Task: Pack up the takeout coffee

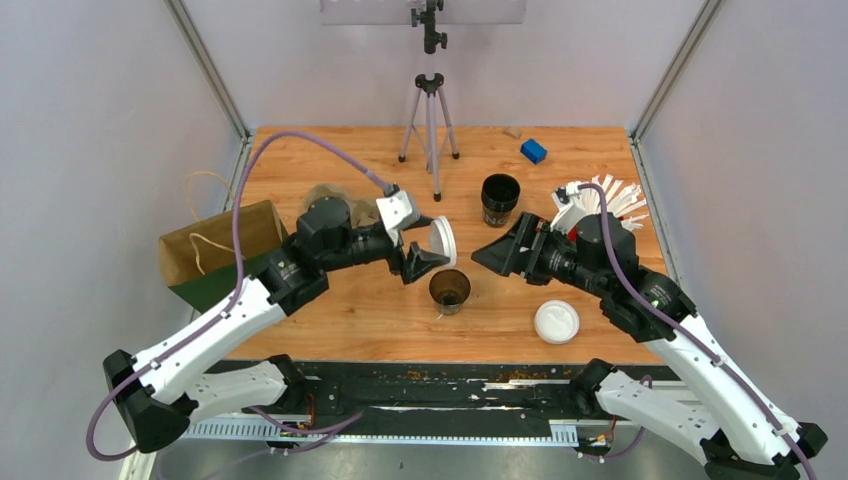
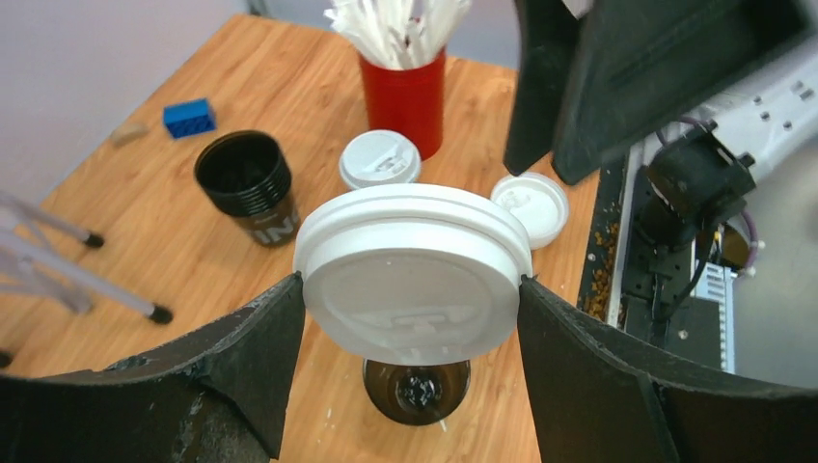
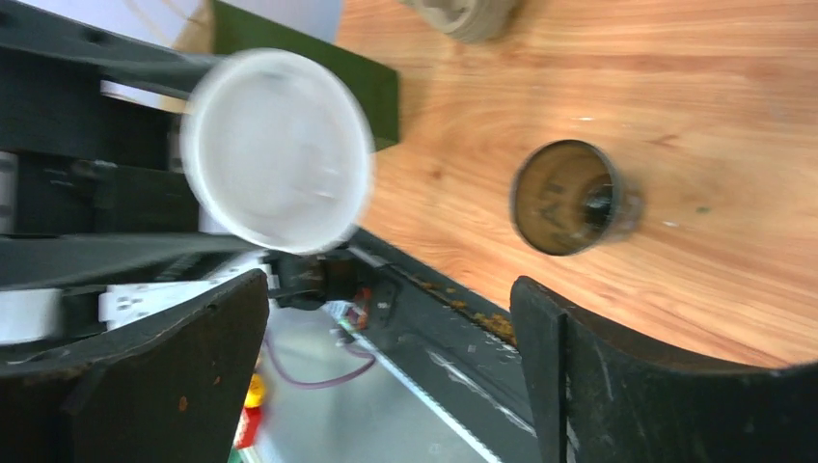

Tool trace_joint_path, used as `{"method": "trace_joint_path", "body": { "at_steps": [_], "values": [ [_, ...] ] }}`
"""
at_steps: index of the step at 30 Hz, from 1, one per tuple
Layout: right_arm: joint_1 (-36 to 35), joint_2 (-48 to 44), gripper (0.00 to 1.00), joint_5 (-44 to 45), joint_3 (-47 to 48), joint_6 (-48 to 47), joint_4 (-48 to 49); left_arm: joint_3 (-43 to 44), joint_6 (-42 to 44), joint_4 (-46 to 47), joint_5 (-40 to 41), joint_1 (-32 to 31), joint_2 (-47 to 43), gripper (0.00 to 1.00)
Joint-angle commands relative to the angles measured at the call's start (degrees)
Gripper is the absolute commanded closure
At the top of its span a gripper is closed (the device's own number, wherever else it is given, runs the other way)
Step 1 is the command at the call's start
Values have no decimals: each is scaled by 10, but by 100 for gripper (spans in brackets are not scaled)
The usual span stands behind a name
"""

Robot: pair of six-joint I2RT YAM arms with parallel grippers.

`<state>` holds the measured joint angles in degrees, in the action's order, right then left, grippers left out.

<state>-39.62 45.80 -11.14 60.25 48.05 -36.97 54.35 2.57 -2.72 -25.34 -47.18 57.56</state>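
**A:** Where's the coffee?

**B:** The small clear plastic cup (image 1: 450,290) stands lidless near the centre of the wooden table (image 1: 330,320). Its round white plastic lid (image 1: 441,240) hangs tilted just beyond it, pinched by the rim in the left gripper (image 2: 413,289).

**A:** And the right gripper (image 3: 386,289)?

**B:** Jaws wide, nothing between them, just right of the cup.

**A:** So we're at lidding?

**B:** I'd judge so. Level the lid, centre it over the rim and press down. The green paper bag (image 1: 215,240) at the left edge comes later.

**A:** Any writing?

**B:** White letters "IN" on the black stack of lidless cups (image 2: 246,183). The rest is hidden.
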Motion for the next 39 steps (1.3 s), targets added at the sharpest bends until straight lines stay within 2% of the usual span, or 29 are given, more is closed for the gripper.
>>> {"method": "trace_joint_path", "body": {
  "at_steps": [1, 8, 12, 16, 21, 29, 39],
  "values": [
    [-3, -3, 0, 83, 26, -55, -93, 113, -61, -231, 88, -3, 43, 22],
    [-2, -23, 0, 167, 29, -82, -152, 227, -132, -395, 154, -23, 148, 24],
    [-2, -40, 0, 192, 29, -92, -164, 299, -136, -480, 202, -52, 218, 23],
    [-2, -54, 0, 201, 29, -101, -164, 363, -136, -536, 237, -83, 292, 23],
    [-3, -70, 0, 215, 29, -105, -171, 438, -141, -597, 244, -106, 391, 23],
    [-2, -88, 0, 229, 29, -110, -181, 491, -138, -636, 244, -111, 473, 22],
    [-2, -96, 0, 241, 33, -116, -190, 518, -123, -642, 250, -112, 525, 18]
  ]
}}
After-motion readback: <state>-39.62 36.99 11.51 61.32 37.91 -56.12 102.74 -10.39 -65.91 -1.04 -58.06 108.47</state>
